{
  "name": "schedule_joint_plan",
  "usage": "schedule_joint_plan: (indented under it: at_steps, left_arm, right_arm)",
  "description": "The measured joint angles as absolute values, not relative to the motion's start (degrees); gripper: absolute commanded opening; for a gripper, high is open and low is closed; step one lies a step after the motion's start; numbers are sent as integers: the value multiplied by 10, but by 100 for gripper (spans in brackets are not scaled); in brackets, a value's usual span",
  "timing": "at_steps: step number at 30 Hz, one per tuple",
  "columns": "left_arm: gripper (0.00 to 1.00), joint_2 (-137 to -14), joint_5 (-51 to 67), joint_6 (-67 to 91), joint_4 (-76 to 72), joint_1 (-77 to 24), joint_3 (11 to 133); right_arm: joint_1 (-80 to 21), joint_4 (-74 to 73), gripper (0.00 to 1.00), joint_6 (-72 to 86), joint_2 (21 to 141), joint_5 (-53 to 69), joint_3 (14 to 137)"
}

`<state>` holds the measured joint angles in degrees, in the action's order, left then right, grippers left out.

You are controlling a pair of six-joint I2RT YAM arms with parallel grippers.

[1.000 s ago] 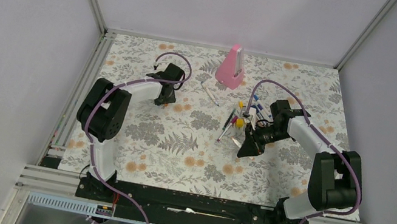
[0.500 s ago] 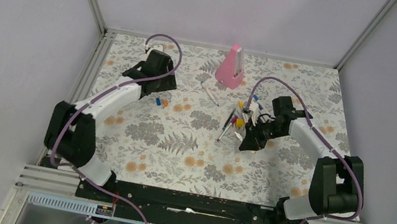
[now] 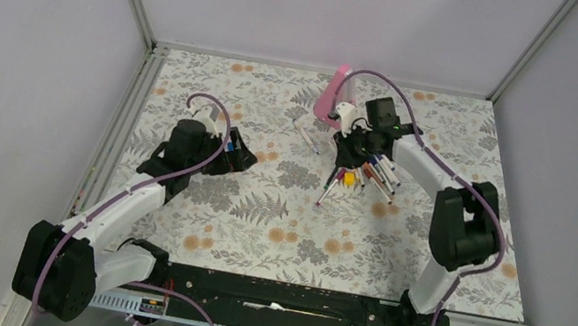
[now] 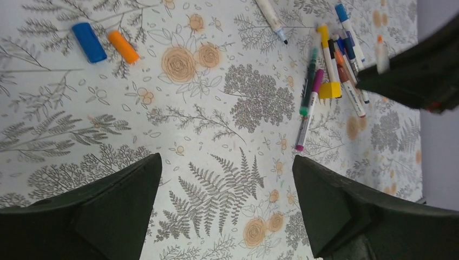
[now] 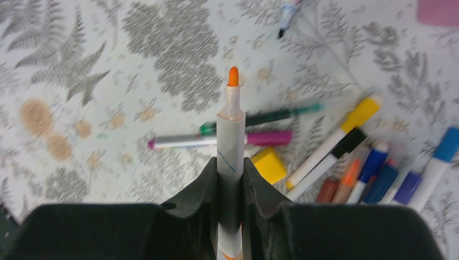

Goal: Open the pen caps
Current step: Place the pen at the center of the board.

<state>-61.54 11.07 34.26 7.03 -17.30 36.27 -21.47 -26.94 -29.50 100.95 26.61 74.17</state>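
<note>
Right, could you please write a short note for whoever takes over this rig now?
Left fingers: open, empty, over the floral table.
Right fingers: shut on a white-barrelled orange marker, cap off.
Done: a blue plastic cap and an orange plastic cap lie loose, side by side.
Left: the pile of markers holds capped ones, such as the yellow-capped white marker.

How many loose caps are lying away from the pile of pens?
2: the blue cap and the orange cap lie side by side, left of the pens. Others may be hidden.
</note>
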Motion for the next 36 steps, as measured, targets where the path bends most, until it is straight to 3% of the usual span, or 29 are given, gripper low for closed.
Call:
schedule_joint_plan:
  at_steps: [10,26,36]
  left_arm:
    - [99,-598,145,376,-6,-161,325]
    - [99,-605,163,376,-30,-159,324]
    - [99,-605,170,376,-27,-157,325]
  right_arm:
    - [-254,-230,13,-245,1183,158,916]
    - [-258,-249,19,-187,1345,140,1115]
    - [-258,-269,26,-180,1368,139,1136]
